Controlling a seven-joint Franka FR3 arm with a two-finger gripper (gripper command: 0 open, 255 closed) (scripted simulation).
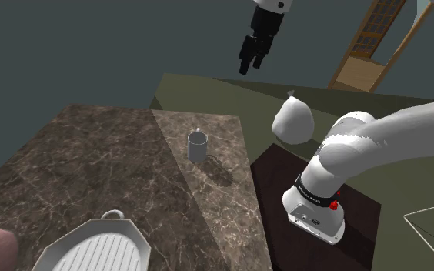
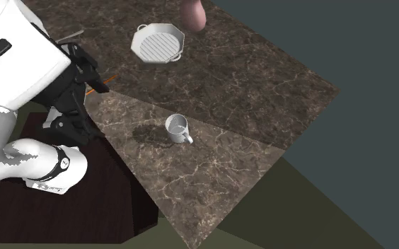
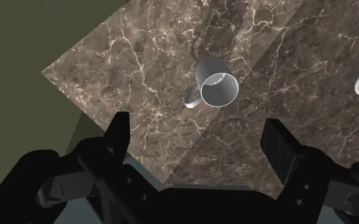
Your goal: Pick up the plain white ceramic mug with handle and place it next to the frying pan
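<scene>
Shoulder view: gripper [image 1: 249,68] upper centre, jaws apart, empty; mug [image 1: 198,145] mid-frame, untouched. Step: approach. Next: descend, straddle mug.

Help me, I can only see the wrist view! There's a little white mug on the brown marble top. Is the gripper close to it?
Observer: No. In the shoulder view the black two-finger gripper hangs high above the small grey-white mug with a handle, with its fingers open and touching nothing.
Operator: Where's the frying pan? I just see a white corner.
Observer: The white ribbed frying pan, many-sided with small handles, sits on the same dark marble countertop, well apart from the mug.
Operator: Is anything beside the pan?
Observer: Yes, a rounded pinkish-brown thing lies close by its rim. I cannot tell what it is or whether they touch.
</scene>
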